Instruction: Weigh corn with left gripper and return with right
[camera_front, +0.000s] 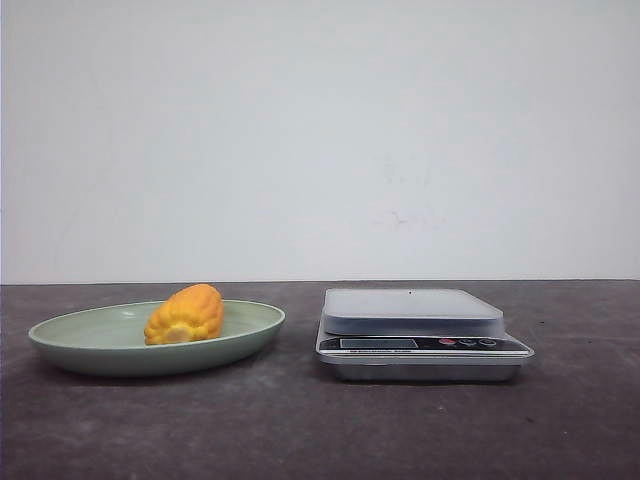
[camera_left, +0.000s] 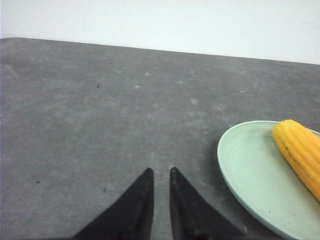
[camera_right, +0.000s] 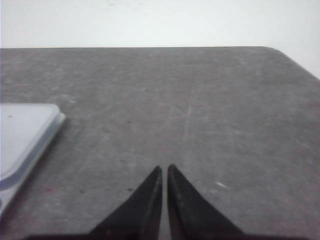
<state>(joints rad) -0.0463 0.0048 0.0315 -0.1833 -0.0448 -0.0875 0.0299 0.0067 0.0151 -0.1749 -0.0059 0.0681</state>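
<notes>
The corn (camera_front: 185, 314) is a short yellow-orange cob lying on its side in a pale green plate (camera_front: 70, 335) at the left of the table. In the left wrist view the corn (camera_left: 300, 150) lies in the plate (camera_left: 250, 170), off to one side of my left gripper (camera_left: 160, 172). That gripper is empty over bare table, its jaws near together with a narrow gap. My right gripper (camera_right: 164, 168) is shut and empty over bare table beside the scale (camera_right: 22, 135). Neither gripper shows in the front view.
A silver digital kitchen scale (camera_front: 415, 312) with a flat pan stands right of the plate, its display and buttons facing front. The table (camera_front: 300, 430) is dark grey, with a white wall behind. The table's far right corner (camera_right: 280, 52) shows in the right wrist view.
</notes>
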